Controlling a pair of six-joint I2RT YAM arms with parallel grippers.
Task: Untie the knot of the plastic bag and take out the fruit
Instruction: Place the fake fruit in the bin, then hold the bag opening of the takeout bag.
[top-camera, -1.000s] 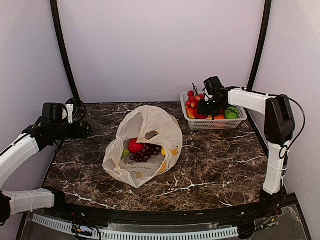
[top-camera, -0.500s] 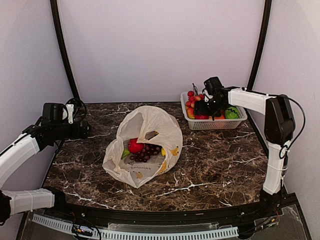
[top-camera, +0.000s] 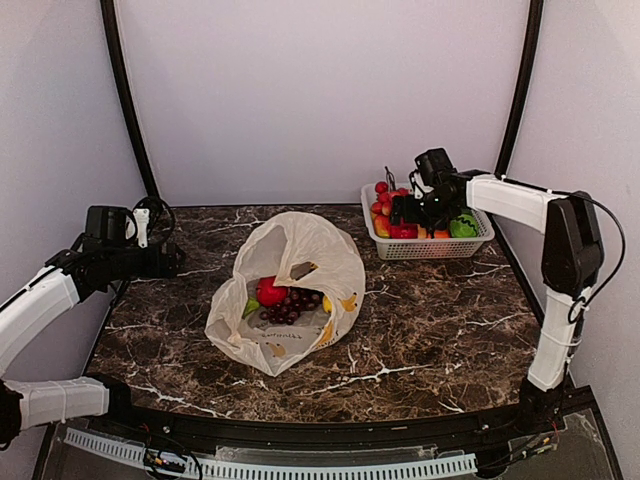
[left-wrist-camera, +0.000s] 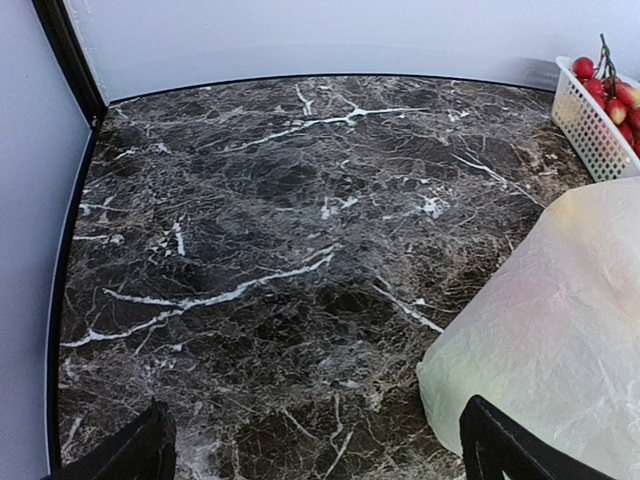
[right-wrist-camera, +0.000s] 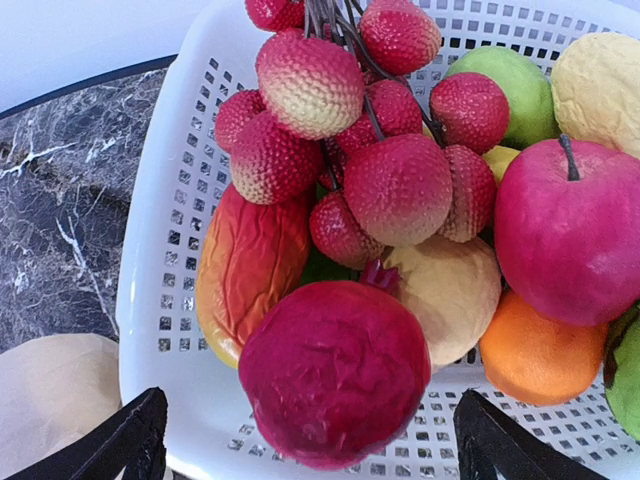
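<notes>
- your plastic bag (top-camera: 300, 250) lies mid-way across the surface (top-camera: 430, 330), mouth gaping, fruit (top-camera: 272, 292) inside.
- your left gripper (top-camera: 168, 262) hangs left of it, jaws wide apart, empty.
- far right, your right gripper (top-camera: 405, 212) hovers over the white basket (top-camera: 430, 249), jaws wide apart, holding nothing.

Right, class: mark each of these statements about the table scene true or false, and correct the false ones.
1. The plastic bag lies open with dark grapes inside. True.
2. The white basket is empty. False: it holds fruit, including a red berry bunch.
3. The right gripper hangs open above the basket. True.
4. The left gripper grips the bag. False: it is open, holds nothing and is apart from the bag.
</notes>
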